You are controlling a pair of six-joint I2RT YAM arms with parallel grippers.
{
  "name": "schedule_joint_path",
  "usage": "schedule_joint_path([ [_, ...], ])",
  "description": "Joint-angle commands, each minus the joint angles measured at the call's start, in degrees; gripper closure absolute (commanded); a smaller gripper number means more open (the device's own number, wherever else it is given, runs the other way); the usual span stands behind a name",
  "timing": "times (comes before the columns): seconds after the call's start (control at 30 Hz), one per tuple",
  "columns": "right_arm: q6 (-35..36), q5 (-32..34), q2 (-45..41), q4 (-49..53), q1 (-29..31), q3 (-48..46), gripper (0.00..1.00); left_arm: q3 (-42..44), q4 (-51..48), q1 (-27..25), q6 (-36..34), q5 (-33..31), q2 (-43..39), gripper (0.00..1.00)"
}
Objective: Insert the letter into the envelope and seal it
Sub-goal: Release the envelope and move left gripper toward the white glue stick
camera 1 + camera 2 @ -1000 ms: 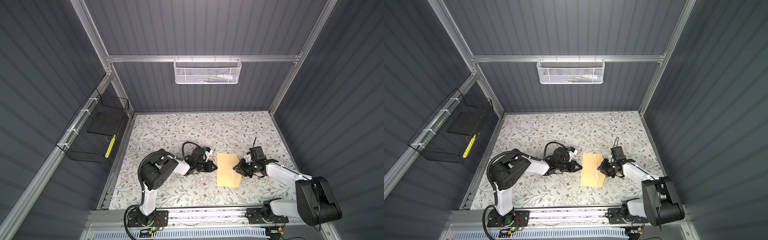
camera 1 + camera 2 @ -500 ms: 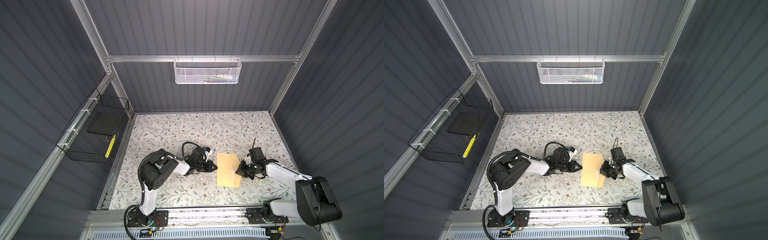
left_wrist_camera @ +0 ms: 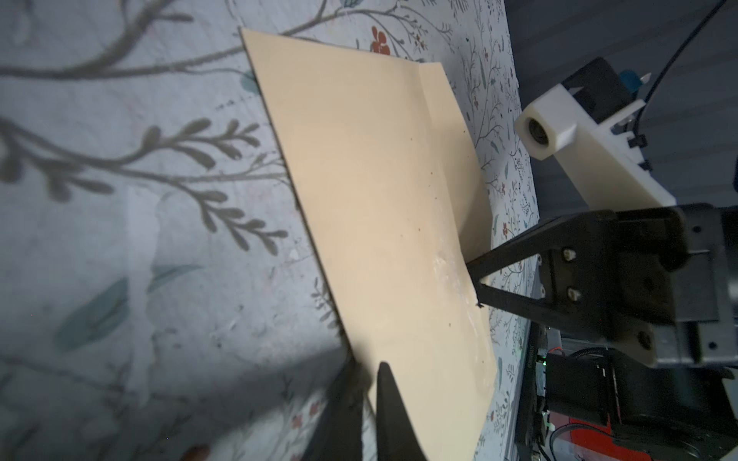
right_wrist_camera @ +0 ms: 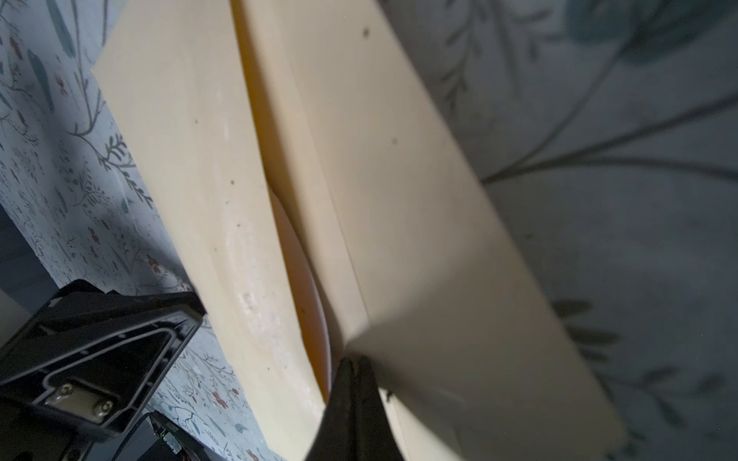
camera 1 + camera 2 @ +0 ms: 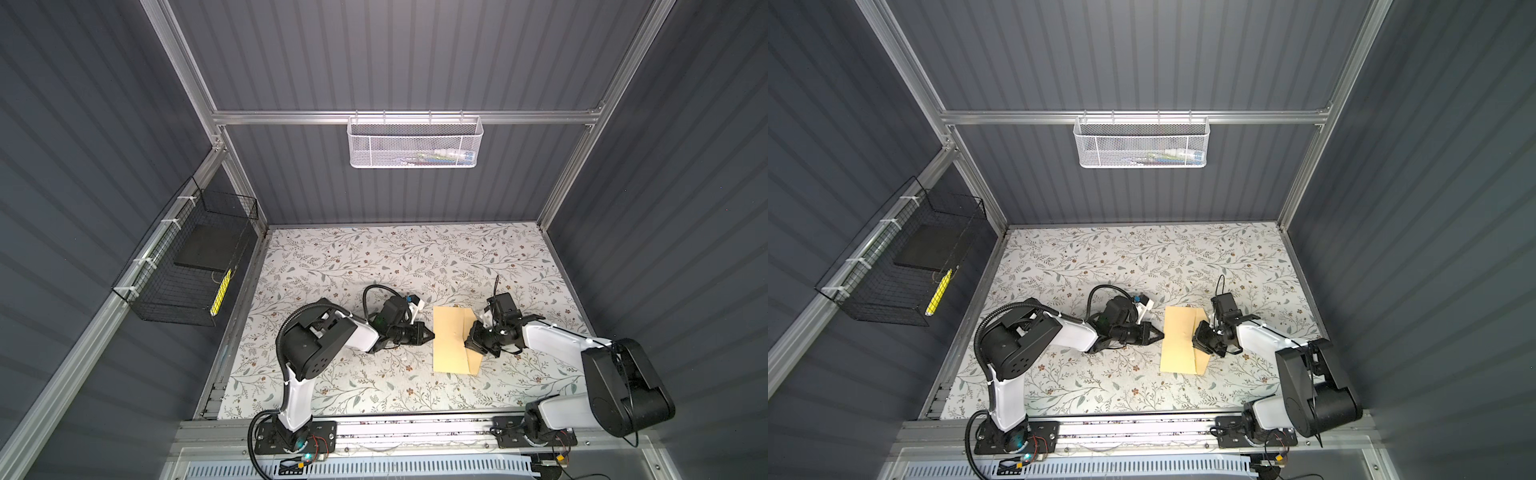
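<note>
1. Right wrist view: the right claw [image 4: 353,369] has its two black fingertips pressed together with no gap. They press down at the mouth of the tan envelope [image 4: 179,159], right at the flap's crease.
2. Ahead of that claw the envelope's top panel stands raised off its back panel, leaving a narrow, orange-lit slit between the two. Whether the letter lies inside that slit cannot be told.
3. Whitish smears [image 4: 247,299] run along the body beside the slit, close to the right claw's tips.
4. In the left wrist view, the left claw [image 3: 369,371] is closed down to a thin sliver. The envelope's near edge passes between its fingers, so it appears to grip that edge.
5. From the left claw the envelope stretches away over the floral table [image 3: 139,239]. The right claw meets the envelope's far long side, directly across from the left claw.
6. In both top views the claws point at each other with the envelope between them. The left claw's tips are at one long edge, and the right claw is over the flap side. The envelope rests on the table and touches both claws.
</note>
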State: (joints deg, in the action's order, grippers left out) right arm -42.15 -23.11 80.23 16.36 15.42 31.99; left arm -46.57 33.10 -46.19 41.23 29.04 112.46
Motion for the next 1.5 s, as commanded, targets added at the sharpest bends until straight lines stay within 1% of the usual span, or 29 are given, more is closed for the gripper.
schedule_joint_path([
  [0.0, 0.0, 1.1, -0.2, 2.2, 0.1, 1.5, 1.0, 1.8, -5.2, -0.5, 0.5, -1.4, 0.7, 0.89],
  [0.07, 0.7, 2.1, -1.6, 4.0, -0.5, 2.1, 1.0, 1.6, -5.5, -0.2, 0.8, -1.8, 0.5, 0.89],
  [0.13, 1.7, 3.3, -3.8, 6.3, -0.9, 2.9, 0.93, 1.4, -6.1, 0.4, 1.5, -2.7, 0.4, 0.89],
  [0.17, 2.4, 5.8, -4.9, 8.3, -1.2, 3.5, 0.9, 1.2, -6.3, 0.7, 1.8, -2.8, 0.3, 0.89],
  [0.27, 5.2, 6.2, -8.3, 10.2, -2.2, 4.7, 0.85, 0.2, -6.6, 1.2, 1.9, -2.7, 0.3, 0.88],
  [0.33, 7.3, 6.1, -10.5, 10.9, -2.5, 5.6, 0.82, -0.6, -6.7, 1.4, 1.2, -2.4, -0.5, 0.86],
  [0.4, 9.4, 6.3, -13.4, 12.2, -2.6, 6.7, 0.79, -1.3, -7.4, 1.4, 0.3, -3.3, -2.3, 0.79],
  [0.43, 10.6, 6.2, -14.8, 12.7, -2.7, 7.3, 0.76, -1.7, -8.2, 1.4, -0.4, -3.8, -3.3, 0.69],
  [0.47, 11.9, 6.3, -16.6, 13.4, -2.7, 8.0, 0.73, -2.5, -9.7, 1.4, -1.3, -4.4, -4.6, 0.63],
  [0.53, 14.1, 6.5, -20.9, 14.7, -2.9, 8.8, 0.63, -4.1, -13.9, 1.4, -3.8, -6.9, -7.2, 0.55],
  [0.6, 16.4, 6.6, -25.5, 15.8, -3.2, 9.4, 0.49, -6.1, -19.9, 1.5, -7.4, -11.4, -10.5, 0.46],
  [0.63, 17.2, 6.7, -27.7, 16.1, -3.2, 9.4, 0.43, -7.1, -22.9, 1.5, -8.9, -13.6, -12.0, 0.42],
  [0.77, 20.1, 10.0, -38.9, 16.2, -3.4, 8.6, 0.17, -12.2, -35.6, 1.8, -14.8, -22.5, -18.1, 0.28],
  [0.8, 20.7, 10.6, -41.3, 16.3, -3.4, 8.3, 0.11, -13.5, -38.4, 1.9, -16.2, -24.2, -19.1, 0.21],
  [0.87, 22.2, 11.0, -46.1, 16.0, -3.4, 7.6, 0.02, -16.6, -44.7, 2.2, -18.6, -28.4, -21.0, 0.15],
  [0.9, 22.8, 11.1, -48.2, 16.0, -3.5, 7.2, 0.01, -18.3, -48.3, 2.7, -19.9, -30.6, -22.3, 0.11],
  [1.03, 23.9, 10.7, -53.2, 15.1, -3.4, 5.7, 0.01, -23.5, -59.9, 5.3, -22.5, -37.8, -26.5, 0.07],
  [1.13, 23.1, 9.7, -54.1, 15.1, -3.5, 5.3, 0.01, -25.8, -68.0, 7.5, -23.4, -43.8, -30.2, 0.02],
  [1.23, 21.5, 6.9, -53.4, 14.7, -3.5, 5.6, 0.01, -26.6, -74.8, 9.1, -23.6, -49.4, -33.0, 0.0],
  [1.37, 18.8, 1.3, -53.0, 11.8, -3.5, 4.8, 0.01, -27.9, -84.8, 11.7, -22.5, -51.4, -32.4, 0.0],
  [1.47, 17.6, -0.8, -52.3, 9.9, -3.5, 4.2, 0.01, -28.8, -91.5, 13.7, -20.8, -51.1, -29.2, 0.0],
])
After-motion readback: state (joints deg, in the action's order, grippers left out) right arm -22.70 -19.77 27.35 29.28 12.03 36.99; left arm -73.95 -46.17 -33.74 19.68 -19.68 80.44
